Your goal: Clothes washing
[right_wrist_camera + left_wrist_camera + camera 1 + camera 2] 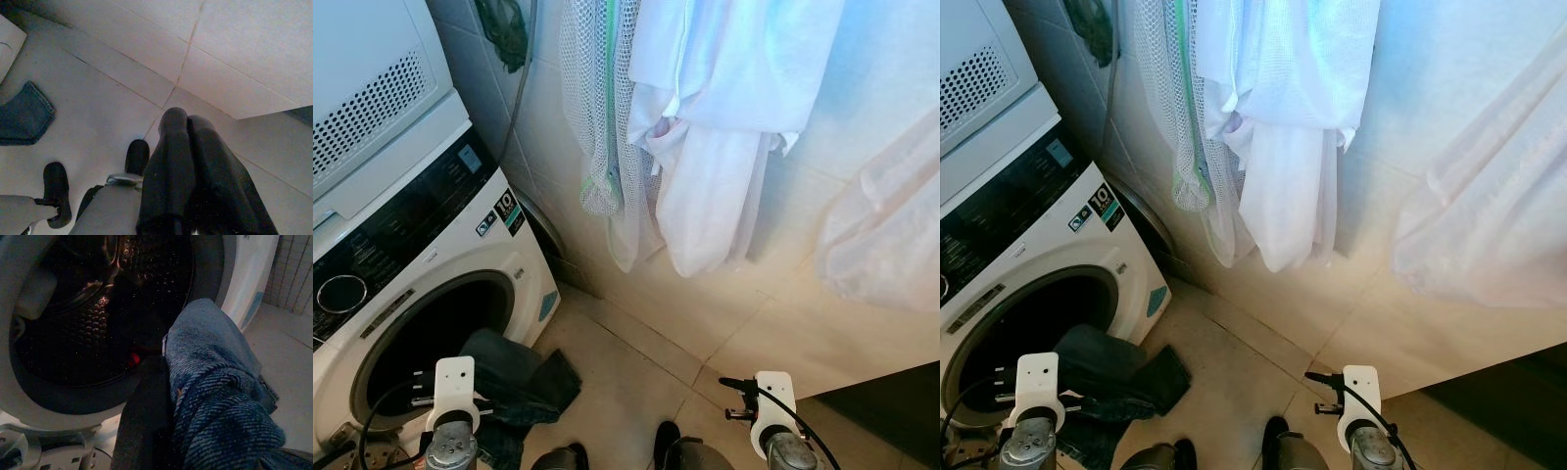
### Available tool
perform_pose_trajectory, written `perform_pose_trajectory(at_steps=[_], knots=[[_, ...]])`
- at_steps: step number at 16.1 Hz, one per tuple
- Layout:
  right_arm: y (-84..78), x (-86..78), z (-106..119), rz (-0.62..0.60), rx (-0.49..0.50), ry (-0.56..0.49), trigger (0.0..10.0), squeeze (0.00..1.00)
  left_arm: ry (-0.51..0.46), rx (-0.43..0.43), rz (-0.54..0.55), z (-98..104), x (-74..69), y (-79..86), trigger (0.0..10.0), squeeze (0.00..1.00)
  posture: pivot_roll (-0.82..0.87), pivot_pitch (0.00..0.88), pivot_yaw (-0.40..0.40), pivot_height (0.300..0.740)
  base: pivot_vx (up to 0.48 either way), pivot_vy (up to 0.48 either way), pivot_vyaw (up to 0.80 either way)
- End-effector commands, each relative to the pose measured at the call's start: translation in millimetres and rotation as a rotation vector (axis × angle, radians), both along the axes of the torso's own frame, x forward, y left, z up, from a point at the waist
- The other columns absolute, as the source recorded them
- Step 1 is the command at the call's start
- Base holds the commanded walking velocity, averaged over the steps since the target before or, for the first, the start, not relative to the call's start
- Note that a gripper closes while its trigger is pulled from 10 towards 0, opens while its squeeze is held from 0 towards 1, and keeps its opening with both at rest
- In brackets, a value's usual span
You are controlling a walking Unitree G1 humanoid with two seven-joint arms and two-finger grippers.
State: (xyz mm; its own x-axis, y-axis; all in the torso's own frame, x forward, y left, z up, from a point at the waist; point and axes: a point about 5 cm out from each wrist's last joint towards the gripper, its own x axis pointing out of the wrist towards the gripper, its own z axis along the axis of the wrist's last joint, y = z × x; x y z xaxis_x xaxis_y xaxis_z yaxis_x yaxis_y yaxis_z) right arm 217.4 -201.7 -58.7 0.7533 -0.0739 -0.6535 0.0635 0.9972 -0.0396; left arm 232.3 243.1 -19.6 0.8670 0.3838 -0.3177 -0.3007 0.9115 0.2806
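A white front-loading washing machine (pixel 431 255) stands at my left with its round drum opening (pixel 421 338) uncovered. Dark blue jeans (pixel 519 377) hang from my left gripper in front of the opening and trail onto the tiled floor. In the left wrist view my left gripper (pixel 164 367) is just in front of the dark drum (pixel 102 308), shut on a fold of the jeans (pixel 215 382); one black finger (pixel 146 416) shows and denim covers the other. My right gripper (pixel 188 120) hangs low over the floor tiles, shut and holding nothing. A jeans leg end (pixel 24 115) lies on the floor beyond it.
A white dryer (pixel 362 88) is stacked on the washer. White garments (pixel 715 117) and a mesh laundry bag (pixel 602 108) hang on the tiled wall ahead, with a sheer cloth (pixel 891 225) at the right. A dark cabinet (pixel 891 411) sits low right. My feet (pixel 137 154) are on the floor.
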Motion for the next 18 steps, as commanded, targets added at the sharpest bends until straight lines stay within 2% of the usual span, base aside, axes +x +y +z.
perform_pose_trajectory(at_steps=[1, 7, 9, 11, 13, 15, 18], knots=[[0.6, -5.4, -3.2, -0.006, 0.007, 0.013, 10.0, 0.0, 0.021, -0.006, 0.021, -4.0, -5.4, 2.3, 10.0, 0.0, 0.07, 0.259, 0.027, 0.74, 0.0, 0.0, 0.0], [1.2, -2.5, -0.9, -0.006, 0.001, -0.011, 10.0, 0.0, -0.005, -0.006, 0.015, -0.3, -1.2, 1.1, 10.0, 0.0, 0.07, 0.259, 0.027, 0.74, 0.0, 0.0, 0.0], [2.5, 8.8, 8.6, -0.001, 0.007, -0.097, 10.0, 0.0, -0.012, -0.004, 0.01, 0.6, -0.6, 0.5, 10.0, 0.0, 0.07, 0.26, 0.029, 0.74, 0.0, 0.0, 0.0], [2.1, 12.1, 13.9, 0.009, 0.007, -0.156, 10.0, 0.0, -0.014, -0.003, 0.006, 0.3, -1.3, -0.4, 10.0, 0.0, 0.07, 0.261, 0.028, 0.74, 0.0, 0.0, 0.0], [-1.8, 17.4, 24.9, 0.021, -0.003, -0.264, 10.0, 0.0, -0.013, -0.003, 0.006, -0.1, -1.9, -0.4, 10.0, 0.0, 0.06, 0.26, 0.028, 0.74, 0.0, 0.0, 0.0], [-3.3, 15.0, 32.4, 0.055, -0.015, -0.345, 10.0, 0.0, -0.012, -0.003, 0.001, -0.4, -1.7, -1.6, 10.0, 0.0, 0.06, 0.259, 0.023, 0.74, 0.0, 0.0, 0.0], [-4.9, 3.3, 36.0, 0.081, -0.022, -0.393, 10.0, 0.0, -0.015, -0.003, -0.003, 0.1, -0.7, -2.4, 10.0, 0.0, 0.05, 0.259, 0.018, 0.74, 0.0, 0.0, 0.0]])
